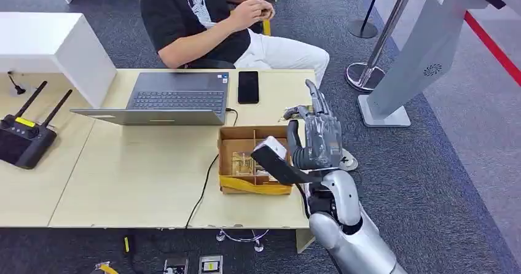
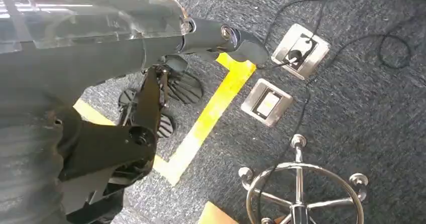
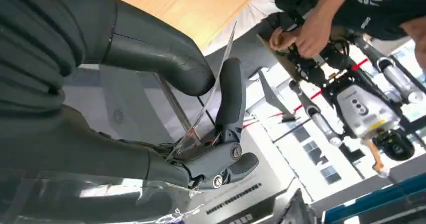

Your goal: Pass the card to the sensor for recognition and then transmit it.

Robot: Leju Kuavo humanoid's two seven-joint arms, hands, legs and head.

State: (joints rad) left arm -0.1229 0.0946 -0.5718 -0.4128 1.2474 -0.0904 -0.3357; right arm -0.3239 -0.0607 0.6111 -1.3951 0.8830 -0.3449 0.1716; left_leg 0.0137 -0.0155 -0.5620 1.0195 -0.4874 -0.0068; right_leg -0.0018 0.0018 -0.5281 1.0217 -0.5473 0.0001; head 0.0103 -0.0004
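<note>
Nearest to us, our left hand [image 2: 221, 35] hangs low above the dark carpet [image 2: 361, 123]; whether its fingers are spread or curled we cannot tell. Under it lie a yellow tape line [image 2: 211, 113], two metal floor sockets [image 2: 266, 102] with cables, and the chrome base of a chair [image 2: 301, 194].

Our right hand [image 1: 316, 136] is raised over the right end of the wooden table [image 1: 135, 169], just right of the cardboard box [image 1: 253, 159]. It holds the card [image 3: 208, 101], a thin clear sheet seen edge-on in the right wrist view, clamped between the thick thumb and a dark finger; the other fingers stand upright.

The cardboard box sits open near the table's front right corner, with yellow tape along its front edge and small items inside that we cannot make out. Behind the box, an open laptop [image 1: 166, 99] stands with a black phone [image 1: 248, 86] beside it, and a black cable runs from the laptop past the box to the table's front edge. Far left of the box rests a black controller [image 1: 24, 136] with two antennas, and behind that a white cabinet [image 1: 55, 43].

Beyond the table a person [image 1: 196, 16] in a black shirt sits with hands together. To the right of the box, across the carpet, stands a grey kiosk [image 1: 424, 46], the sensor post, with stanchion posts [image 1: 368, 40] and a red line behind it.
</note>
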